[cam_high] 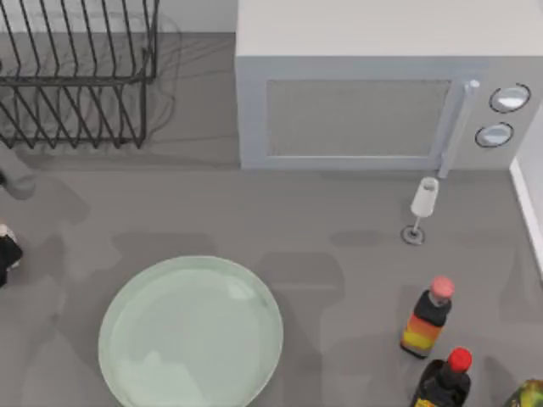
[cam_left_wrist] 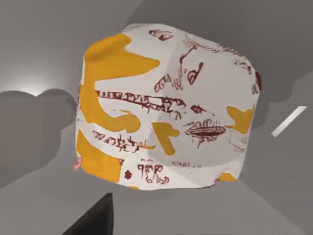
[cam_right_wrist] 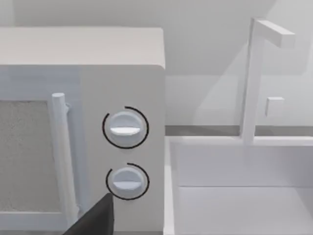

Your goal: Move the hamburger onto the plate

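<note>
Low and left of centre in the top view, the plate lies flat on the grey tabletop, pale mint and bare. At the far left edge of that frame a small dark shape with a whitish bit on top marks the left claw, well apart from the plate; whether its fingers are wide or closed cannot be told. The left wrist view looks straight at the hamburger, a white wrapper with orange patches and dark red print, sitting over the grey tabletop just beyond a dark fingertip at the bottom of the frame.

Across the upper right of the top view stands a white microwave, with a black wire rack in the upper left. A wine glass stands right of centre, and below it two dark bottles, one pink-capped, one red-capped. The right wrist view faces the microwave's two dials and a white sink beside them; the right claw's state cannot be told.
</note>
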Robot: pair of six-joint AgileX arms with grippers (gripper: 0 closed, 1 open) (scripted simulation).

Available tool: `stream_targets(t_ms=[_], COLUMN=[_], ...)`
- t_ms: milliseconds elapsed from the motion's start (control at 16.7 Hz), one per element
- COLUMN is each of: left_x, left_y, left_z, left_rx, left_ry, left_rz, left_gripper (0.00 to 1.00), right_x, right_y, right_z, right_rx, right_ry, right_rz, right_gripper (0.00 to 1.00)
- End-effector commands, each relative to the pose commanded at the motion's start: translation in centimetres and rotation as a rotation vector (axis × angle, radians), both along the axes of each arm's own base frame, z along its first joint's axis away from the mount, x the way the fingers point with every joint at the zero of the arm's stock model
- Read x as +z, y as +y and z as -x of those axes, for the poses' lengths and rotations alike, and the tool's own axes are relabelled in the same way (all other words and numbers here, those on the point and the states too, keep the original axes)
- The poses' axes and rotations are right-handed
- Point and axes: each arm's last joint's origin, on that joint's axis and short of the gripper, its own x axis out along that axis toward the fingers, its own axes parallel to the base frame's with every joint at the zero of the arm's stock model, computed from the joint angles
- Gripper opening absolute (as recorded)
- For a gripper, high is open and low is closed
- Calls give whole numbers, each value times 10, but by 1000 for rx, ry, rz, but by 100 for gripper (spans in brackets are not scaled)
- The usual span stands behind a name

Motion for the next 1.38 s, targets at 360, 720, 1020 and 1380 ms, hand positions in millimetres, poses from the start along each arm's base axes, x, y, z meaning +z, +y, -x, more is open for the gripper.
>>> stream_targets(t_ms=[360, 720, 1020, 1380], left_x=[1, 1, -42, -79], left_y=[12, 11, 12, 13], left_z=[-39, -39, -43, -40], left_rx=[-110, -116, -113, -113], left_ry=[48, 44, 40, 47], left_rz=[11, 9, 9, 11], left_gripper=[100, 100, 100, 100], right_x=[0, 0, 0, 0], right_y=[0, 0, 0, 0], right_z=[0, 0, 0, 0], right_rx=[0, 0, 0, 0], right_ry=[0, 0, 0, 0], right_rz=[0, 0, 0, 0], right_gripper=[100, 100, 100, 100])
